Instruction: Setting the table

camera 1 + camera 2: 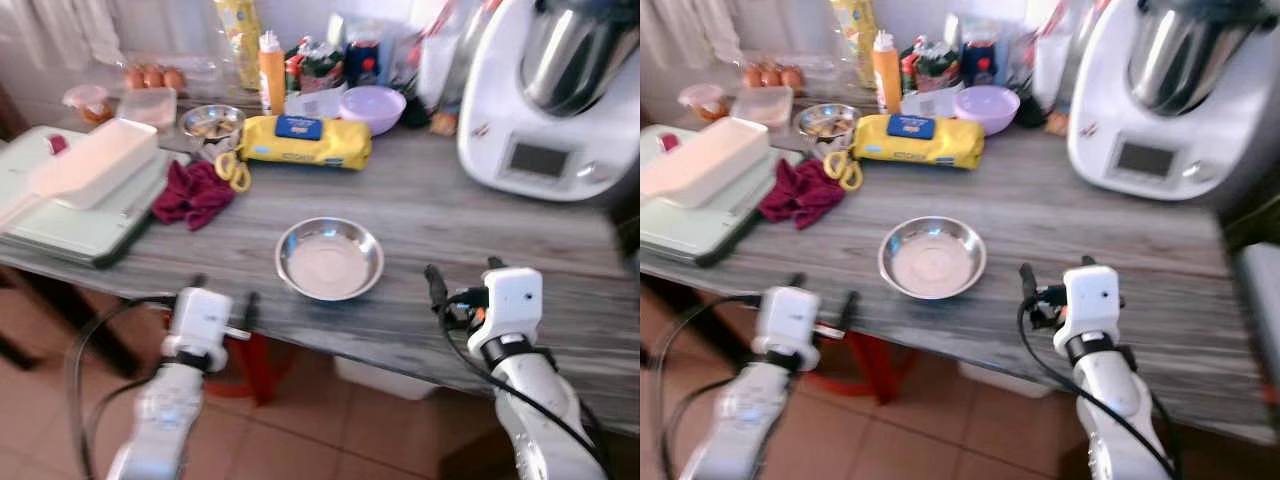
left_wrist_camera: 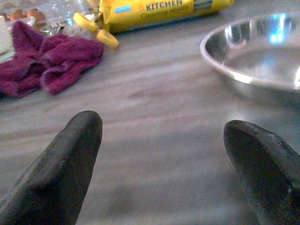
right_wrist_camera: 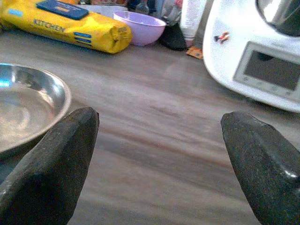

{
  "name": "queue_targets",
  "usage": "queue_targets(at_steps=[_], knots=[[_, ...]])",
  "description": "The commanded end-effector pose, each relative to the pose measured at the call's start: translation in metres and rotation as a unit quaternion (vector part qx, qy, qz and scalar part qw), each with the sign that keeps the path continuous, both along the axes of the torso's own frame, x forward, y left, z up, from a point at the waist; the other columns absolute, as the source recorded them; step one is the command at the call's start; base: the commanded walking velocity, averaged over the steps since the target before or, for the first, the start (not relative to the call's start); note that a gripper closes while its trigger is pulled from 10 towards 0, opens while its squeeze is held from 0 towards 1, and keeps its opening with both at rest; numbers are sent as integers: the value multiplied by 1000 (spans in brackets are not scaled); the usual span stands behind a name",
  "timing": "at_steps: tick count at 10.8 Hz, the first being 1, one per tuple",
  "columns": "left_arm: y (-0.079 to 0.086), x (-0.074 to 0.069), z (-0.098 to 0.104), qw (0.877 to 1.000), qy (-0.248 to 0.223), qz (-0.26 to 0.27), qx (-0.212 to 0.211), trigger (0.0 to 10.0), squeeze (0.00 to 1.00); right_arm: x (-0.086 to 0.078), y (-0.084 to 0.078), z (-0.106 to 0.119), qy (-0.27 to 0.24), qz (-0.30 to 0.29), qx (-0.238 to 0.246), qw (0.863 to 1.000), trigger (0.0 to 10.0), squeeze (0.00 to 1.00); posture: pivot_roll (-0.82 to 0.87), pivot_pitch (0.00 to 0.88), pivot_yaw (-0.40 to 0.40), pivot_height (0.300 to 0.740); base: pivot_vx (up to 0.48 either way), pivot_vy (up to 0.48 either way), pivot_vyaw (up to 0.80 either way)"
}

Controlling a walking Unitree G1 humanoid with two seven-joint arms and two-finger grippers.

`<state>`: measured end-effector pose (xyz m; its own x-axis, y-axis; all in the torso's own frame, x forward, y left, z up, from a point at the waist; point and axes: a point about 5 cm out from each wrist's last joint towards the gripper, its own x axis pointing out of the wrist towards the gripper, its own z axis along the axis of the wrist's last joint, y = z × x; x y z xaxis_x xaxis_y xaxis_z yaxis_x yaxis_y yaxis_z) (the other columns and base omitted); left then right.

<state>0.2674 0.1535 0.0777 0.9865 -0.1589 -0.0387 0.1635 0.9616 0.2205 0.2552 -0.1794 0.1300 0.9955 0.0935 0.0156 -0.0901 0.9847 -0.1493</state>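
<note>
- While both arms hover at the near edge of the table [image 1: 450,215], the left gripper [image 1: 222,297] has its fingers spread wide with nothing between them, and the right gripper [image 1: 462,275] is likewise splayed and empty.
- Between the two grippers, a little farther in on the wooden top, sits the steel bowl [image 1: 329,258], upright and apparently empty; the right gripper is nearer to it than to the white kitchen machine [image 1: 555,95].
- Thin polished metal like this should be light and rigid, not fragile, but slick; a pinch across the rolled rim [image 2: 220,63] looks the likeliest hold, one finger inside and one outside.
- Beyond the bowl lie a crumpled maroon cloth [image 1: 192,194] and a yellow pack [image 1: 305,141], both well apart from it.
</note>
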Motion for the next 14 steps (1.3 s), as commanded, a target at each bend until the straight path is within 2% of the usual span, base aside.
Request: queue_targets(at_steps=[1,2,3,4,7,10,14], knots=[[-1,5,3,1000,-8,3,-6,10000,0,1,-9,0,7,-10,-1,1000,10000,0,-151,24,-71,740,0,0,0],[-4,8,3,1000,-11,11,-9,10000,0,2,-11,-2,13,-11,1,1000,10000,0,-161,24,-61,740,0,0,0],[-13,5,-1,999,3,19,-32,10000,0,4,-8,-3,9,-1,-6,1000,10000,0,-181,25,-32,740,0,0,0],[-16,3,-3,999,7,17,-32,10000,0,5,-7,-2,5,0,-8,1000,10000,0,-186,37,-22,740,0,0,0],[-6,4,-5,1000,4,28,-11,10000,0,13,2,6,-17,-8,9,1000,10000,0,-173,28,23,740,0,0,0],[-7,11,7,999,-27,41,-5,10000,0,9,2,-1,-14,-28,37,999,10000,0,-139,25,42,740,0,0,0],[-6,19,4,998,-26,52,0,10000,0,6,9,-11,-8,-45,60,997,10000,0,-152,2,63,740,0,0,0]])
